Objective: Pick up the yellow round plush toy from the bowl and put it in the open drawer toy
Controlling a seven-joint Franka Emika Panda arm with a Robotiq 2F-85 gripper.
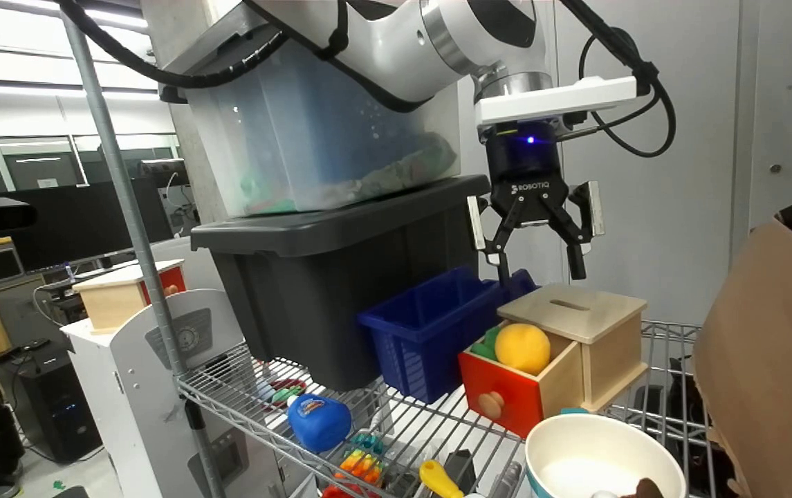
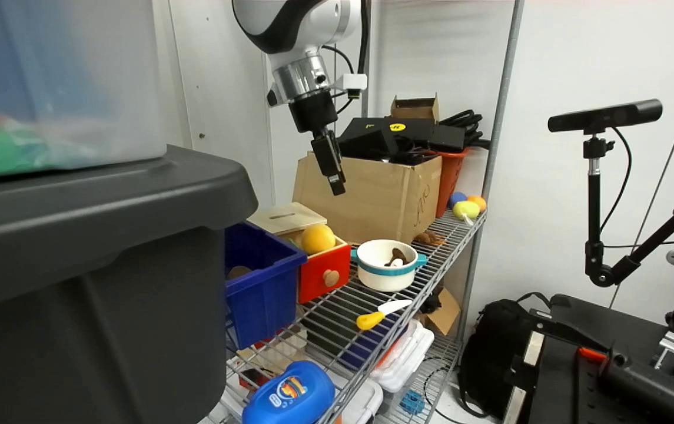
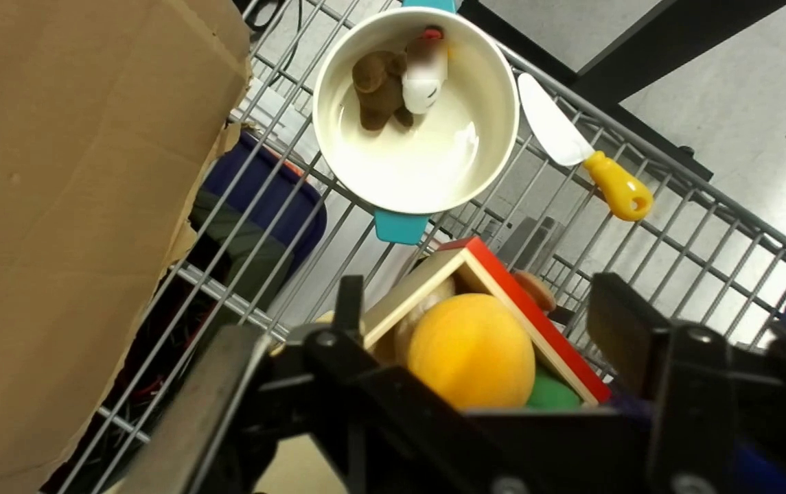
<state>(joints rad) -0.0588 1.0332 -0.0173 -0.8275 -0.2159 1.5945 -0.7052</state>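
The pincer (image 1: 540,268) hangs spread and empty above the open drawer (image 1: 518,397), where the yellow ball (image 1: 522,348) sits, its top standing above the drawer's walls. A low sideways sweep could knock it onto the wire shelf (image 2: 331,315); pushing the drawer in would probably jam it.

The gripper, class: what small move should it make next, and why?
Probably a short lift straight up: the gripper hangs open and empty above the open drawer toy, and the yellow round plush toy already sits inside the red drawer, so the placing looks done.
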